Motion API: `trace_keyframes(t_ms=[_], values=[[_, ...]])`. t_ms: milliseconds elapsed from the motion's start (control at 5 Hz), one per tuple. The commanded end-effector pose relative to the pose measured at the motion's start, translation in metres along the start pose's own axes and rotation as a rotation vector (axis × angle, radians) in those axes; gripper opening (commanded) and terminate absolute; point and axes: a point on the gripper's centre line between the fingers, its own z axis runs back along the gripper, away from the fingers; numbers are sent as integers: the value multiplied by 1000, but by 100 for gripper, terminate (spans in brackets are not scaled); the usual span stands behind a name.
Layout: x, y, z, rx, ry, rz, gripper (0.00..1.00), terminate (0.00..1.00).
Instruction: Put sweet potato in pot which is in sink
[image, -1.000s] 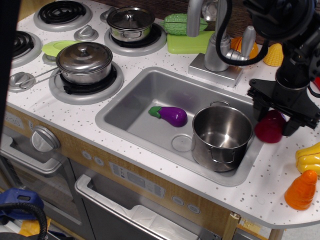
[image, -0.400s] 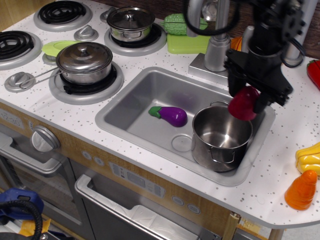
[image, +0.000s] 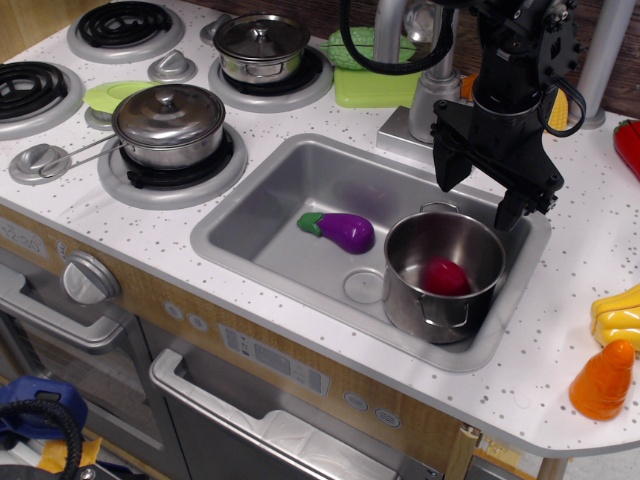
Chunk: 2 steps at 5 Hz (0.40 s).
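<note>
The dark red sweet potato lies inside the shiny steel pot. The pot stands upright at the right end of the grey sink. My gripper hangs just above the pot's far rim. Its two black fingers are spread apart and hold nothing.
A purple eggplant toy lies in the sink left of the pot. The faucet stands behind the sink. A lidded pan and a small lidded pot sit on the stove burners. An orange cone toy and yellow toy sit at right.
The gripper carried the sweet potato from the counter at right to above the pot, then opened. The sweet potato dropped into the pot.
</note>
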Motion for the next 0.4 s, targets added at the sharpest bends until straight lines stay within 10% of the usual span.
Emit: trace_keyframes(t_ms=[0,200], values=[[12,7,25,11,-74,11,100,0],[12,7,25,11,-74,11,100,100]])
